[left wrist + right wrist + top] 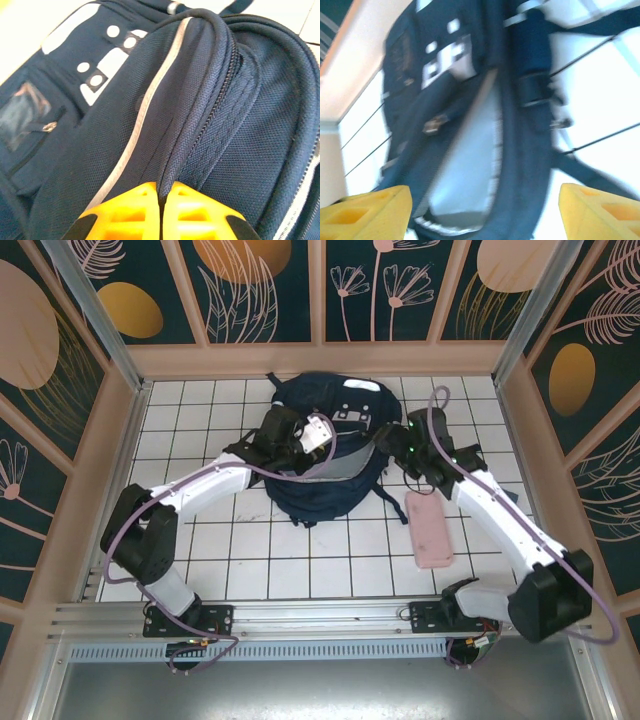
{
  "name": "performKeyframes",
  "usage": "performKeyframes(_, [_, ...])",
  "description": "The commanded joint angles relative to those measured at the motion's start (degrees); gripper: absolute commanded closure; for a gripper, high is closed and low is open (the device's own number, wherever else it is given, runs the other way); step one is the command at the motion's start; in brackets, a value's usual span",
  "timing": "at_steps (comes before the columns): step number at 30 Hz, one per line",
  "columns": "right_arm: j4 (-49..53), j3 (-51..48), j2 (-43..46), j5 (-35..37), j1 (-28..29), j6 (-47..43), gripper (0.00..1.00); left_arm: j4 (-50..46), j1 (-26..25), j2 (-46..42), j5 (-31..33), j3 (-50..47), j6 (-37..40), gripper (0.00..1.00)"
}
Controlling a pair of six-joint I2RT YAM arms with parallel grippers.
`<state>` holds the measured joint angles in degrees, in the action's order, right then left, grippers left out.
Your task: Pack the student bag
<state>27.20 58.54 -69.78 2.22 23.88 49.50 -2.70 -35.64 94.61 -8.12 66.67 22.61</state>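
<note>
The student bag (322,490), a large navy backpack, lies in the middle of the tiled table. My left gripper (312,440) sits on top of it. In the left wrist view its yellow fingers (125,210) are pressed together on a fold of the student bag (95,130) next to the zipper. My right gripper (388,440) is at the bag's right side. In the right wrist view it (482,202) stands open, fingers far apart with nothing between them, facing the student bag (525,150), whose opened mouth shows a light grey lining (465,175).
A flat pink case (431,530) lies on the tiles right of the bag, beside the right arm. Wooden walls (320,360) enclose the table at the back and both sides. Black straps (385,495) trail from the bag's right side.
</note>
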Motion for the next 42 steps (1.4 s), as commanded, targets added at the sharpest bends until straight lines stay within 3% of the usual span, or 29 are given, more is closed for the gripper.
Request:
performKeyframes(1, [9.95, -4.93, 1.67, 11.55, -2.19, -2.92, 0.20, 7.26, 0.97, -5.22, 10.23, -3.23, -6.87, 1.00])
performKeyframes(6, [10.12, -11.26, 1.64, 11.91, -6.99, -3.07, 0.02, 9.67, 0.94, -10.09, 18.04, -6.37, -10.42, 1.00])
performKeyframes(11, [8.51, -14.77, -0.97, 12.46, -11.19, -3.20, 0.01, 9.60, 0.98, -13.44, 27.08, -7.86, -11.81, 1.00])
performKeyframes(18, [5.23, -18.61, -3.56, 4.70, -13.15, -3.85, 0.01, 5.48, 0.92, -13.92, 37.19, -7.77, -13.86, 1.00])
performKeyframes(22, [3.85, -20.25, -3.83, -2.42, -12.40, -2.63, 0.01, 2.92, 1.00, -14.25, 39.70, -8.15, -13.70, 1.00])
performKeyframes(27, [-1.26, -20.36, -4.83, -11.87, -5.96, 1.85, 0.01, 0.33, 0.97, -14.36, 39.06, -9.44, -15.54, 1.00])
performKeyframes(29, [-1.98, -18.38, -7.04, -12.52, -2.91, 3.06, 0.01, -0.67, 0.99, -14.04, 37.67, -9.80, -16.25, 1.00])
performKeyframes(35, [3.96, -11.81, -11.77, -5.35, 1.16, -3.64, 0.01, -0.87, 0.98, -12.97, 31.89, -10.62, -18.02, 1.00])
performKeyframes(42, [10.65, -13.01, -8.42, -1.60, 1.35, -5.55, 0.01, -0.22, 0.77, -10.30, 22.65, -12.03, -18.99, 0.92])
